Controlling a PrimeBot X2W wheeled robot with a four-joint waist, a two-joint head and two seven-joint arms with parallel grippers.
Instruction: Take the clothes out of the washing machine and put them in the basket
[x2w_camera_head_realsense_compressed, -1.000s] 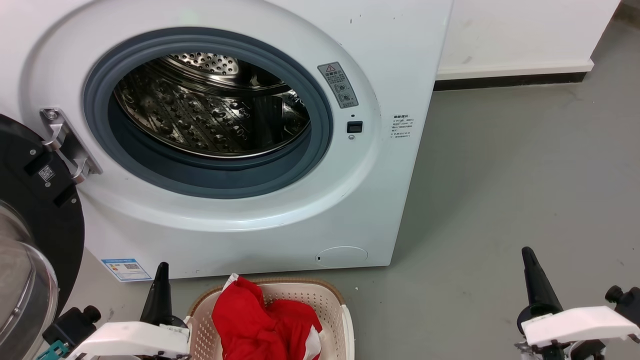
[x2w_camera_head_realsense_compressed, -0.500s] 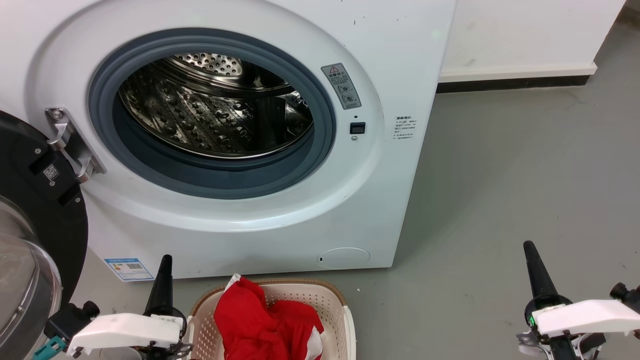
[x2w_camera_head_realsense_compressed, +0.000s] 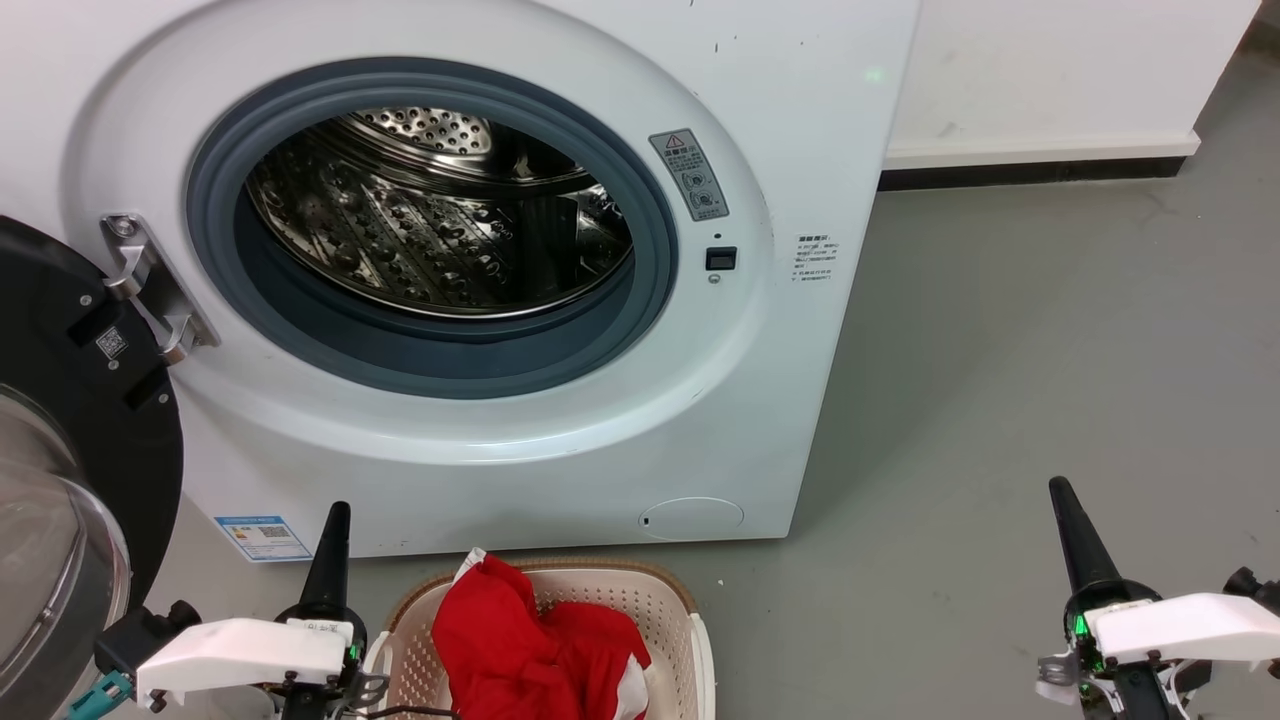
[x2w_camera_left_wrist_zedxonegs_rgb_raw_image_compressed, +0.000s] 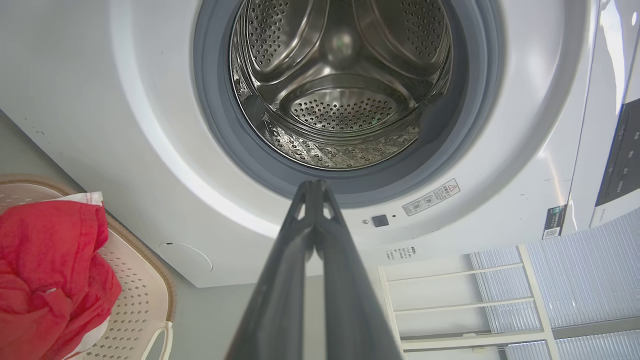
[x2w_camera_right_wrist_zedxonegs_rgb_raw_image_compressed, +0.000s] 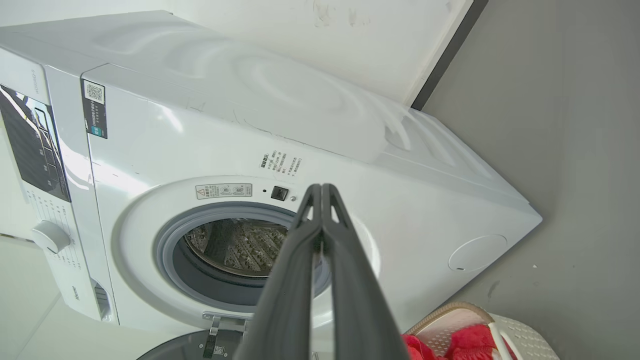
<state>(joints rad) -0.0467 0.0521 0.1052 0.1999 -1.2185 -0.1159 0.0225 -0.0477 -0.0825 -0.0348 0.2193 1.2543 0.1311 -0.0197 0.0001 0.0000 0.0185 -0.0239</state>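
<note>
The white washing machine (x2w_camera_head_realsense_compressed: 780, 130) stands before me with its door open; the steel drum (x2w_camera_head_realsense_compressed: 430, 230) holds no clothes that I can see, also in the left wrist view (x2w_camera_left_wrist_zedxonegs_rgb_raw_image_compressed: 345, 100). The red clothes (x2w_camera_head_realsense_compressed: 525, 645) lie bunched in the cream basket (x2w_camera_head_realsense_compressed: 660, 605) on the floor in front of the machine. My left gripper (x2w_camera_head_realsense_compressed: 335, 515) is shut and empty, just left of the basket. My right gripper (x2w_camera_head_realsense_compressed: 1060, 495) is shut and empty, far to the right over bare floor. Both wrist views show the fingers pressed together (x2w_camera_left_wrist_zedxonegs_rgb_raw_image_compressed: 315, 187) (x2w_camera_right_wrist_zedxonegs_rgb_raw_image_compressed: 320, 190).
The black-rimmed glass door (x2w_camera_head_realsense_compressed: 70, 460) hangs open at the left, close to my left arm. Grey floor (x2w_camera_head_realsense_compressed: 1000, 380) stretches right of the machine up to a white wall with a dark skirting (x2w_camera_head_realsense_compressed: 1030, 170). A white shelf frame (x2w_camera_left_wrist_zedxonegs_rgb_raw_image_compressed: 450, 300) shows in the left wrist view.
The whole head picture has drifted slightly right and down, so the camera moved. Both grippers stay shut and sit a little higher in view; the clothes lie unchanged in the basket.
</note>
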